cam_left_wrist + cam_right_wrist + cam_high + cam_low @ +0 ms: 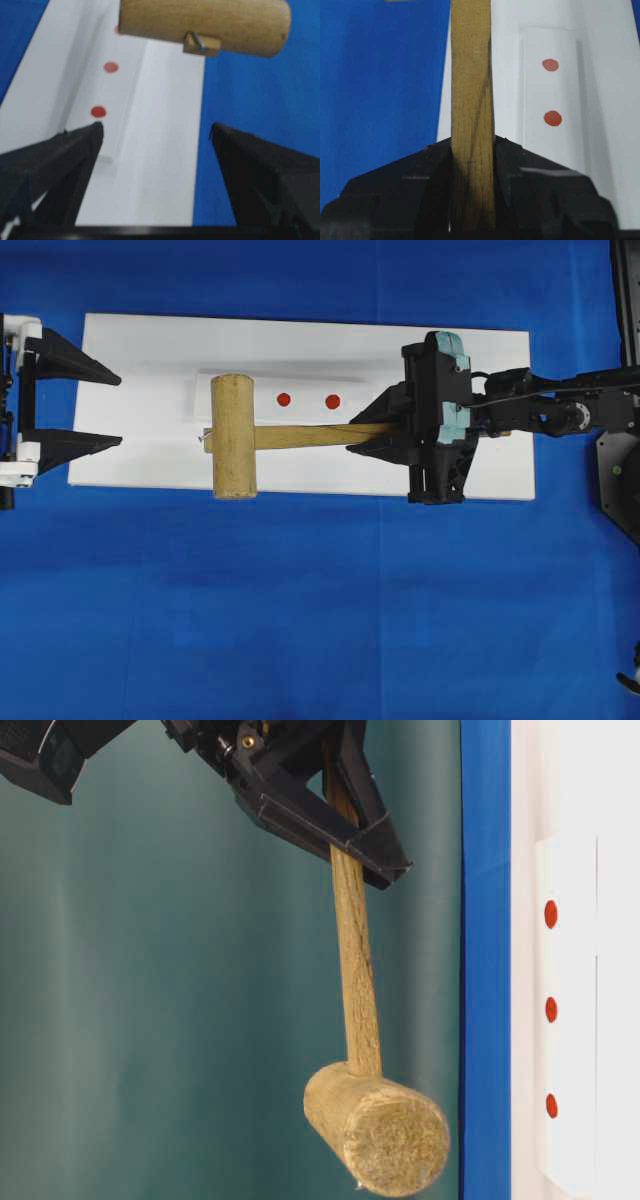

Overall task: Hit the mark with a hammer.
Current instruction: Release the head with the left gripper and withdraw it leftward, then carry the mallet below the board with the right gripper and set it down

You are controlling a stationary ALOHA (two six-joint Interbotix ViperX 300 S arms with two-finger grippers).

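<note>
Hammer [234,436] handle clamped in right jaws, raised over board [140,460]; left jaws spread.

Light wooden hammer [234,436], head raised off the white board [140,340], beside red marks [284,399].
</note>
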